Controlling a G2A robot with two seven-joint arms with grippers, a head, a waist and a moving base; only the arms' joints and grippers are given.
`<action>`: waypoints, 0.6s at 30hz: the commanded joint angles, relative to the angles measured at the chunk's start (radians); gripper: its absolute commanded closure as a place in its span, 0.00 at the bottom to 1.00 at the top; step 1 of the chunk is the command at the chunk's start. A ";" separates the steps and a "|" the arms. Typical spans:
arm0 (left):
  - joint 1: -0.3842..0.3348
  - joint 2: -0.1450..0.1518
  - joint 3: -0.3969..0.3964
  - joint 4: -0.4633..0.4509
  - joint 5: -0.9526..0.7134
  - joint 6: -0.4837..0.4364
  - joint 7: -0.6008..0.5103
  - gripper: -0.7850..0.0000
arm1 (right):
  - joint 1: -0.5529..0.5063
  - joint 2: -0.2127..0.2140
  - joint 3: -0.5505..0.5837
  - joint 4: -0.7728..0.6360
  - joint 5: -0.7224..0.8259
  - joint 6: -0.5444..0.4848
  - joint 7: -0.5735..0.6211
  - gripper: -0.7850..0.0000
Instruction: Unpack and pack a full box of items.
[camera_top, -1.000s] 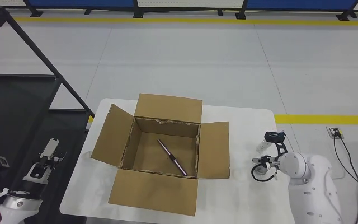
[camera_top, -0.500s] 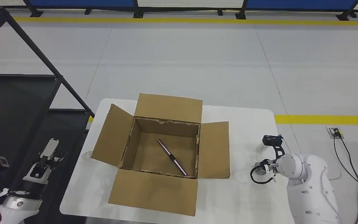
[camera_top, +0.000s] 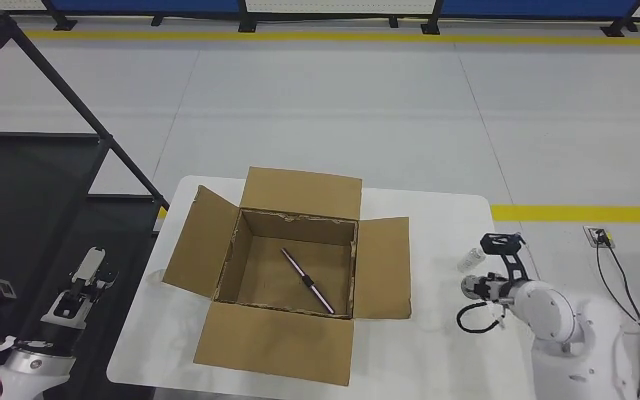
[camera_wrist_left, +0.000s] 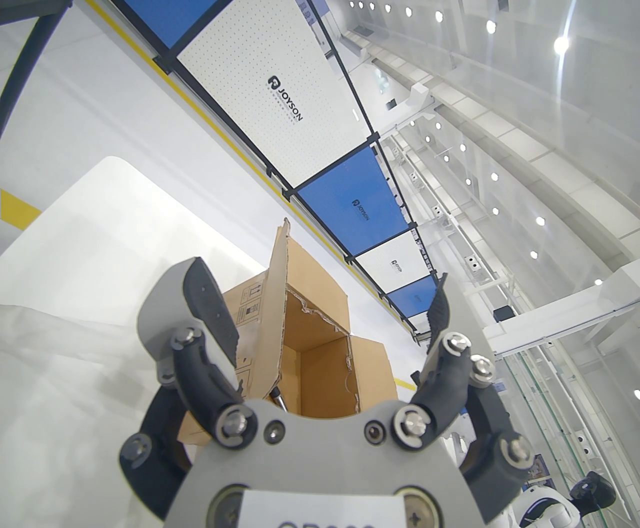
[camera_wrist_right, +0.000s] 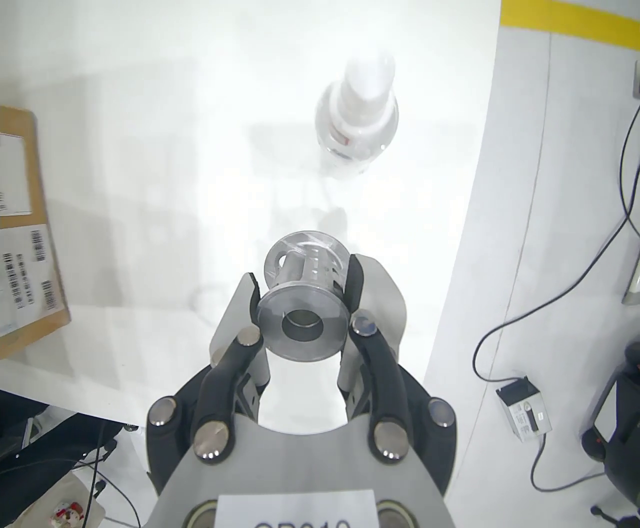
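The right gripper (camera_wrist_right: 301, 280) hangs over the white table's (camera_top: 440, 330) right edge, clamped on a silvery flanged metal spool (camera_wrist_right: 320, 305) near a clear plastic bottle (camera_wrist_right: 357, 120) (white-capped). Left of the table, the left gripper (camera_wrist_left: 320, 285) is held raised with its fingers spread, tilted up toward the open brown cardboard box (camera_top: 300, 190) at mid-table, which holds a thin dark rod (camera_top: 307, 281).

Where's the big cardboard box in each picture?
Top view: the cardboard box sits mid-table on the white table, flaps open.
Left wrist view: the box is just beyond the left gripper, seen between its open fingers.
Right wrist view: one labelled flap at the picture's edge, off to one side of the right gripper and its metal spool.
Shared landmark: the white table.
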 joint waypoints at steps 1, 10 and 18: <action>0.000 0.000 0.000 0.000 0.000 0.000 0.000 0.00 | -0.054 -0.001 0.006 -0.130 0.045 0.003 -0.050 1.00; 0.000 0.000 0.000 0.000 0.000 0.000 0.000 0.00 | -0.173 -0.003 -0.132 -0.430 0.114 -0.043 -0.227 1.00; 0.000 0.000 0.000 0.000 0.000 0.000 0.000 0.00 | -0.051 -0.013 -0.411 -0.393 0.103 -0.048 -0.266 1.00</action>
